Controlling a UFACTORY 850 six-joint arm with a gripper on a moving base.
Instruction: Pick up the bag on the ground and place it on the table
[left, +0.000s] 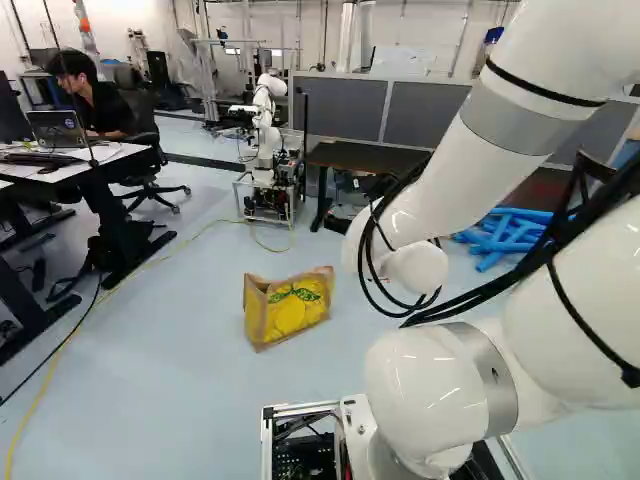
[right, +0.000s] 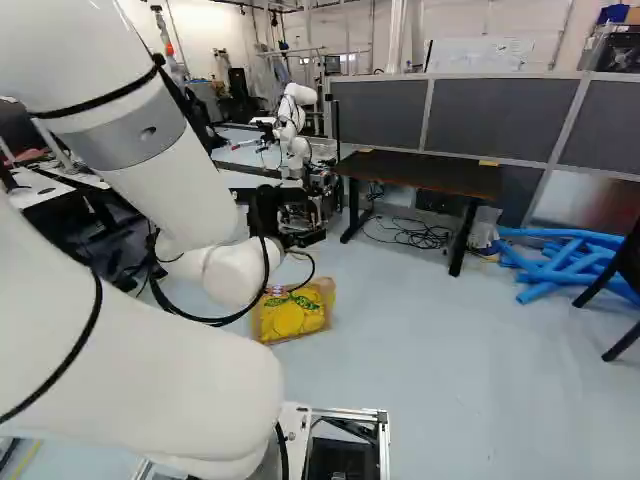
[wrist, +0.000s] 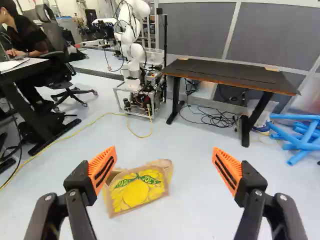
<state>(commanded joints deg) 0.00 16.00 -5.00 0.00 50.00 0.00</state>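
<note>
A paper bag with yellow print stands on the floor, at the middle of the left base view (left: 290, 305) and partly behind my arm in the right base view. My gripper (right: 268, 215) shows there as a dark part at the arm's end, its fingertips hidden. In the wrist view my gripper (wrist: 164, 170) is wide open with nothing gripped; the bag (wrist: 137, 189) is on the floor ahead, nearer the left finger's line, apart from both pads. The dark-topped table (wrist: 225, 75) stands farther off, beyond the bag; the right base view shows its top (right: 425, 175) too.
Another robot (wrist: 132, 55) stands on a cart left of the table. Cables (wrist: 212, 117) lie beneath the table, blue tubes (right: 570, 262) to its right. A yellow cable (left: 150, 262) crosses the floor. A desk with a seated person is at the left; grey partitions (right: 500, 115) stand behind.
</note>
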